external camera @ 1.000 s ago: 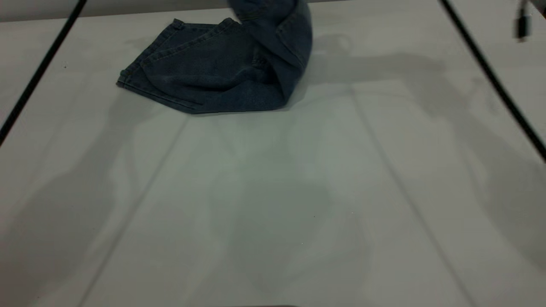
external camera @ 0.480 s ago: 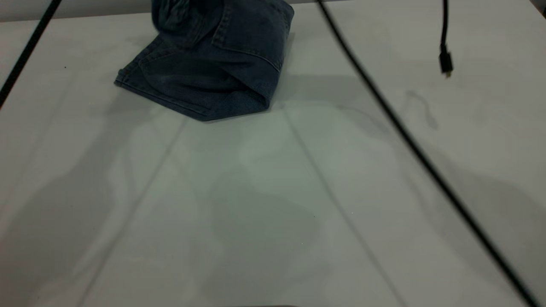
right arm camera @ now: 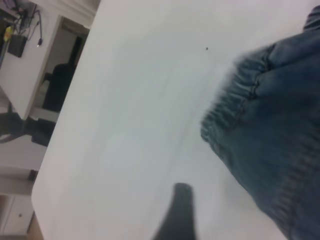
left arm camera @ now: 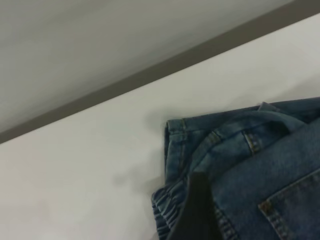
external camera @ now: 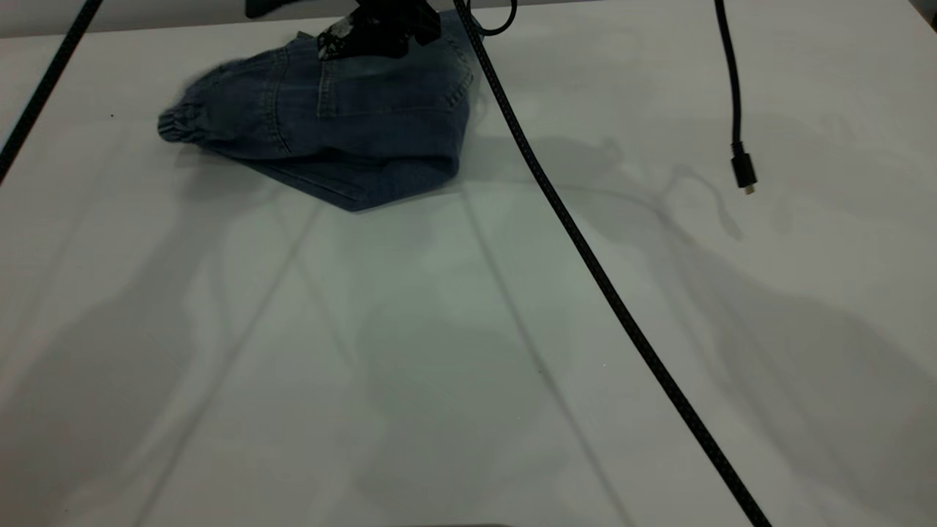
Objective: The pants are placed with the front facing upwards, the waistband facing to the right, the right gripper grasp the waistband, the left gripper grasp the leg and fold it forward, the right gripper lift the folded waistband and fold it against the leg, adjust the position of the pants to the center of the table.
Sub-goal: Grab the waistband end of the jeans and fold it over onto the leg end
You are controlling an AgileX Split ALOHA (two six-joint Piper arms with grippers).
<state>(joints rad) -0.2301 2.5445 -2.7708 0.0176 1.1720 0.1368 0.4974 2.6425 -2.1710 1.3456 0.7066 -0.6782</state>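
Note:
The pants (external camera: 351, 124) lie folded at the far side of the table (external camera: 468, 329), back pocket up. Their ruched waistband (external camera: 170, 126) now points left, on top of the leg layer whose hem (external camera: 351, 194) sticks out in front. My right gripper (external camera: 381, 29) hovers just above the pants' far edge, near the pocket. In the right wrist view the waistband (right arm camera: 235, 100) lies beside it on the white tabletop. My left gripper (external camera: 263, 7) is out of the exterior view. The left wrist view has a dark part of it (left arm camera: 197, 215) against the waistband (left arm camera: 167, 212).
A black braided cable (external camera: 585, 256) runs slantwise across the table from the right gripper to the near right. A second cable hangs at the right and ends in a small plug (external camera: 743, 176). Another black cable (external camera: 44, 88) crosses the far left corner.
The lifted waistband half came down and leftward over the legs and now lies flat. The right gripper and its cables swept left with it and came into view above the pants.

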